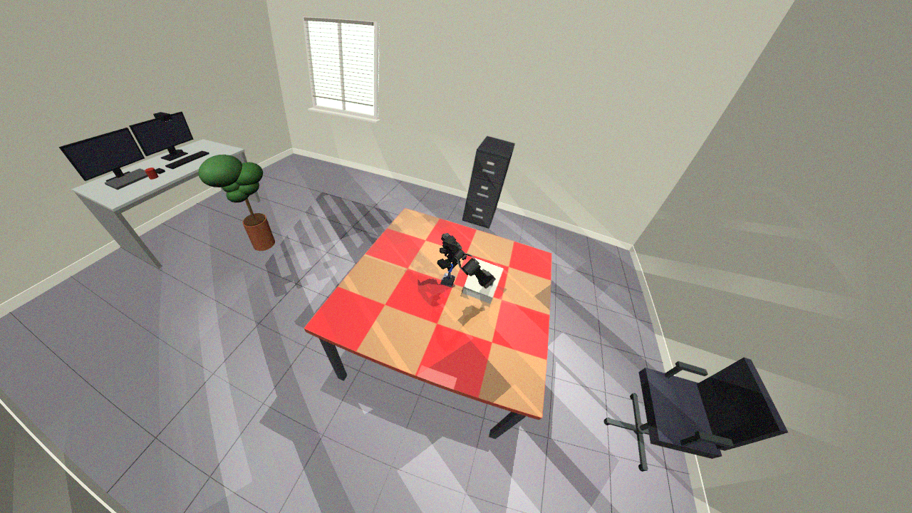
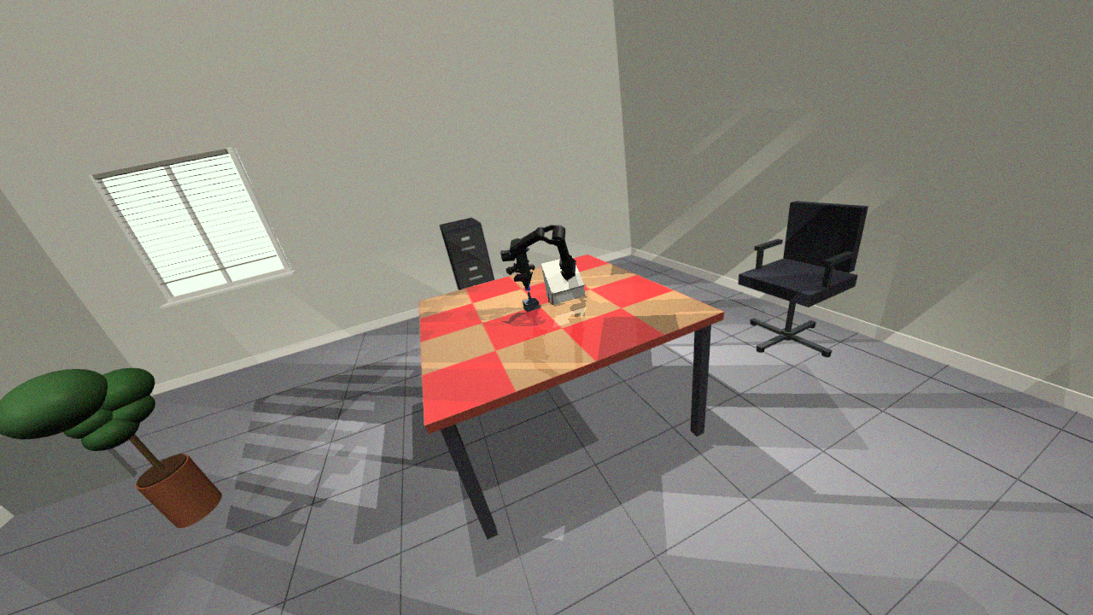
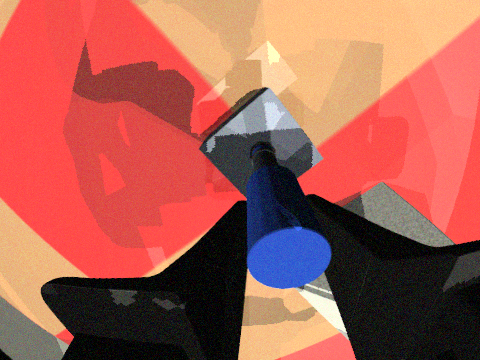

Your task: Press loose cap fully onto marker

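The hand (image 3: 283, 254) is pinching the blue cap (image 3: 283, 234), one dark finger (image 3: 200, 287) on either side of it, and the cap's flat round top faces the wrist camera. Below it, right in line, sits the grey holder block (image 3: 256, 140) on the table (image 3: 374, 20), straddling a seam between a red square and a tan one. A short dark stub of the marker (image 3: 262, 155) shows between the block's top face and the lower end of the cap; the cap looks to be over the marker's tip, though from this angle I can't tell how far down it is seated.

From the exterior view the arm (image 2: 544, 243) arches up from its white base (image 2: 564, 284) and drops the hand (image 2: 525, 286) straight down toward the block (image 2: 530, 304), which stands just beside the base on the far half of the table (image 2: 611, 336). In the top view the arm (image 1: 454, 251) hides most of it, with only a sliver of blue (image 1: 449, 275) visible under the hand.
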